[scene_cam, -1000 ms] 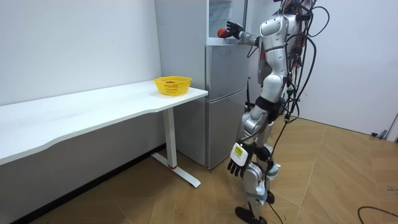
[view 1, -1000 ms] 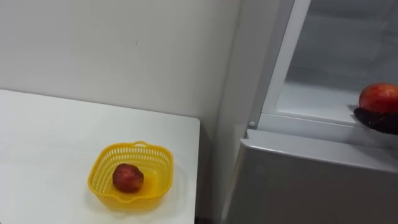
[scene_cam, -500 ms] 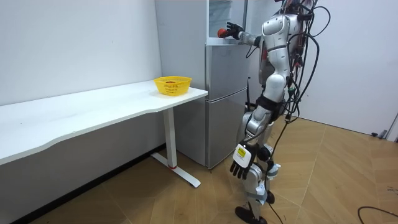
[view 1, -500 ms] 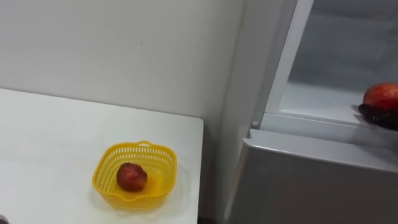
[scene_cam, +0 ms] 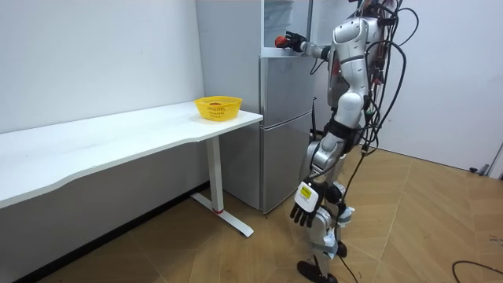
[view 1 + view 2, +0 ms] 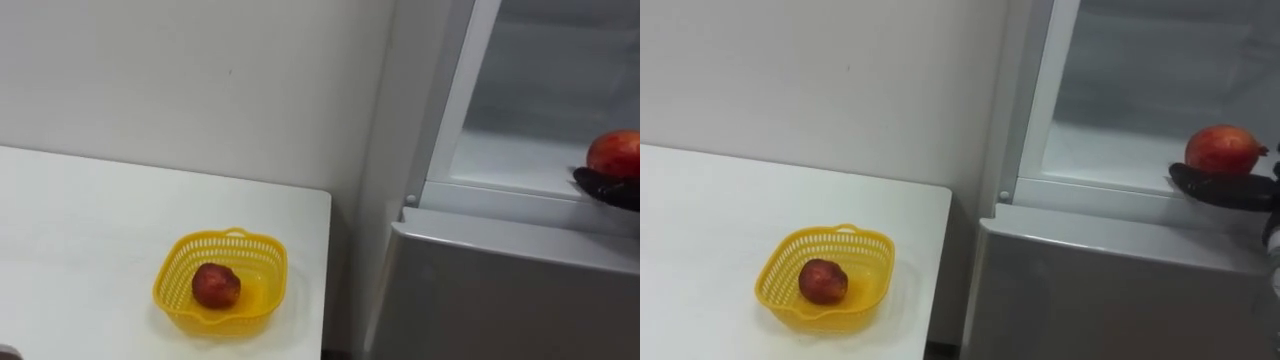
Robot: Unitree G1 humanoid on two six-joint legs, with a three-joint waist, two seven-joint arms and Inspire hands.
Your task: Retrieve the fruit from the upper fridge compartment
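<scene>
A red fruit [image 6: 1220, 150] rests at the front edge of the open upper fridge compartment [image 6: 1110, 155], with my right hand [image 6: 1225, 188] open at it, dark fingers under it. The room view has the same hand [image 5: 294, 39] raised at the top of the grey fridge [image 5: 283, 126], the fruit [image 5: 279, 41] at its open fingers. I stand upright close in front of the fridge. My left hand [image 5: 302, 206] hangs open by my thigh.
A yellow plastic basket [image 6: 222, 238] holding another red fruit [image 6: 216, 286] stands near the right end of the white table [image 6: 80, 230], left of the fridge. The shut lower fridge door [image 6: 480, 290] lies below the open compartment. A white wall runs behind the table.
The eye view has shifted slightly, the camera's own move. My right hand and the fruit stay at the compartment's front edge.
</scene>
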